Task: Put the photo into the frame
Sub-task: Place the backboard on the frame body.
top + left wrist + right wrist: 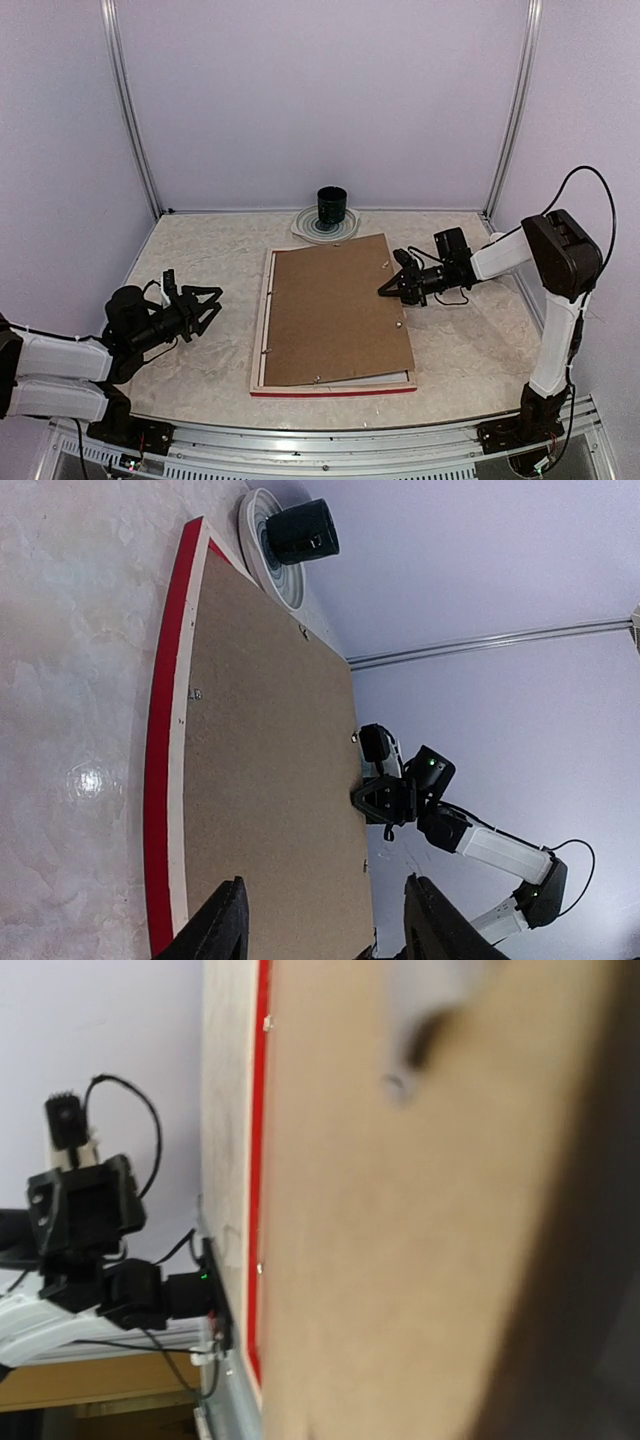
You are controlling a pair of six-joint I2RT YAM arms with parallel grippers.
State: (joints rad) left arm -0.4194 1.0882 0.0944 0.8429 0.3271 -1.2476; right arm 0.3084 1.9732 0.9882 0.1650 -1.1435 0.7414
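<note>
frame face down on the worktop, backing board on top

frame [330,391] lies flat at the middle of the marbled worktop [200,260], back side up. its bright red edge faces the front of the worktop, and pale wood shows along its left and near rails. a plain brown backing board [335,315] lies on it and covers nearly all of the opening. the board is turned a little askew, so a thin pale strip shows past its near right edge.

the right pincer [385,290] is at the board's right edge, low over it, with its fingertips drawn in to a narrow point. whether they touch or nip the board cannot be told, because the right wrist view is filled by the blurred brown board [400,1260] and a red line of frame [258,1160].

the left pincer [195,305] hovers above bare worktop, left of the frame and apart from it. its fingers [225,925] are half open and hold nothing.

at the far edge of the worktop, just beyond the frame, a dark cup [332,207] stands upright on a ringed plate [325,230].
</note>
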